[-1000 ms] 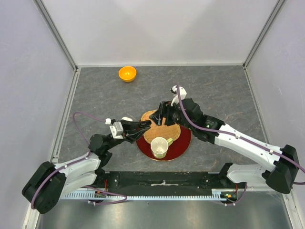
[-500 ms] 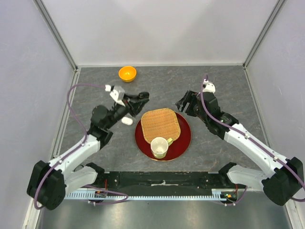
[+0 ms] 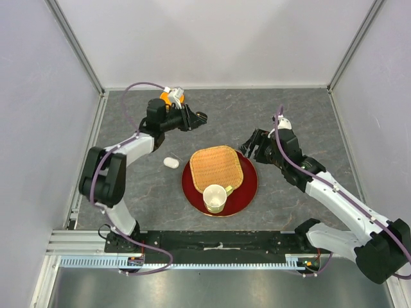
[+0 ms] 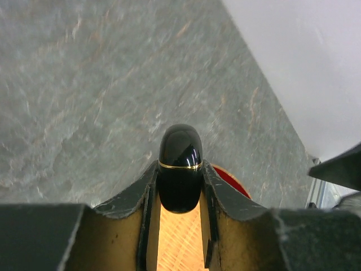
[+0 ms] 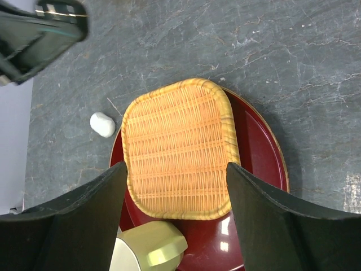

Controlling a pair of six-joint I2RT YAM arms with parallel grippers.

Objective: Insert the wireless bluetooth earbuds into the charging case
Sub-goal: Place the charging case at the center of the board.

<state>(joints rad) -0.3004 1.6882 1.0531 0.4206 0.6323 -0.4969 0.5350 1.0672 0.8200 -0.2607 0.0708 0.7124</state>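
Note:
My left gripper (image 4: 179,169) is shut on a glossy black capsule (image 4: 180,152) with a thin gold band, and I cannot tell whether it is a bud or a case. In the top view the left gripper (image 3: 198,119) holds it above the table at the back left, near the orange bowl. A white pebble-like piece (image 3: 171,162) lies on the table just left of the red plate; it also shows in the right wrist view (image 5: 102,124). My right gripper (image 3: 250,146) is open and empty, above the plate's right rim. No other buds show.
A red round plate (image 3: 247,192) carries a woven square tray (image 3: 216,168) and a pale green cup (image 3: 215,199) at its near edge. An orange bowl (image 3: 166,98) sits at the back left, partly behind my left wrist. Walls close in the table.
One second ago both grippers met over the woven tray. The left arm has since swung away to the back left with the black capsule. The right gripper has drawn back to the right.

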